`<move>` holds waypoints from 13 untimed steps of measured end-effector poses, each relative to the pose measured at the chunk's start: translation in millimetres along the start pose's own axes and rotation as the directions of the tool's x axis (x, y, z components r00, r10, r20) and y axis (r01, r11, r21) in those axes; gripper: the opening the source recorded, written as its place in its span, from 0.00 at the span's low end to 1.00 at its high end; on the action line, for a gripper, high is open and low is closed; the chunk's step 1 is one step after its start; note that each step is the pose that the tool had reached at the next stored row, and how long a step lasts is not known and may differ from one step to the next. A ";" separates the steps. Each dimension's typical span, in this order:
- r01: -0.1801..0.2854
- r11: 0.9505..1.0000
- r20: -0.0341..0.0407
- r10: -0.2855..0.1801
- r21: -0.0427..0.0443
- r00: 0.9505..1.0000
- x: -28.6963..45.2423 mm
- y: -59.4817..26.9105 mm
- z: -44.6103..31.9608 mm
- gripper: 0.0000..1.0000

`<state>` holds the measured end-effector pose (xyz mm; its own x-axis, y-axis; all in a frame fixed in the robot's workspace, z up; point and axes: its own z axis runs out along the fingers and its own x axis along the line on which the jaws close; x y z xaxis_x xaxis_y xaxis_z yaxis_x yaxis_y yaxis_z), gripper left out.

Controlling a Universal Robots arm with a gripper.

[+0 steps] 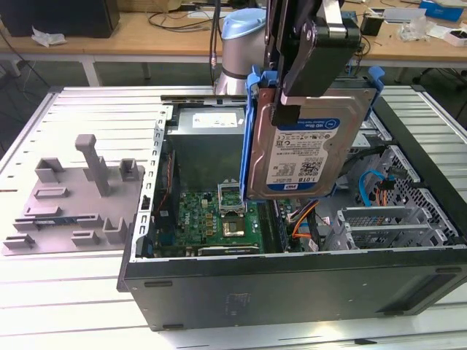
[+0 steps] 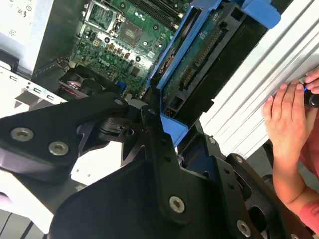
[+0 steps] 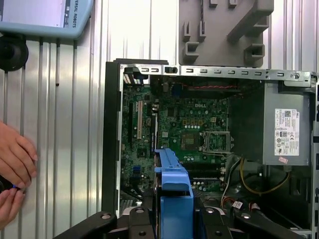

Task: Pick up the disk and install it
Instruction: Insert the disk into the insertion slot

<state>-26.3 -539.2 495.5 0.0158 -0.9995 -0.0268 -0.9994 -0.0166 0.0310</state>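
Over on the exterior view's left, a grey plastic fixture (image 1: 73,197) with upright posts lay flat on the ribbed metal table (image 1: 87,117). Moving across, the open computer case (image 1: 292,284) lay on its side. The green motherboard (image 1: 226,219) showed on its floor, with the grey power supply (image 1: 211,138) behind it.

And here was the action: the gripper (image 1: 292,102) was clamped on the disk (image 1: 314,153), one dark finger pressed down its labelled face. It held the disk upright, up above the open case, with the label toward the camera and the blue carrier frame along its edges. The disk touched nothing below it.

Further right, a curved blue cable (image 1: 372,179) looped inside the case, beside the metal drive cage (image 1: 387,219).

In both wrist views the blue frame ran out from between the dark fingers (image 2: 159,149), with the motherboard beyond it. In the second wrist view a person's hand (image 2: 286,119) rested at the table's edge, near the case and apart from the disk.
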 end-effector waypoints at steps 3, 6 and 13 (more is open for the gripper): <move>0.000 1.000 0.008 0.000 0.000 1.000 0.1 -0.2 -0.1 0.37; 0.000 1.000 0.014 0.000 0.000 1.000 0.3 -0.4 -0.1 0.37; -0.022 1.000 0.016 0.022 0.001 1.000 0.8 -1.8 0.0 0.37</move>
<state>-24.6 -539.9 495.5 -0.0070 -0.9991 -0.0418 -0.9995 0.0058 0.0307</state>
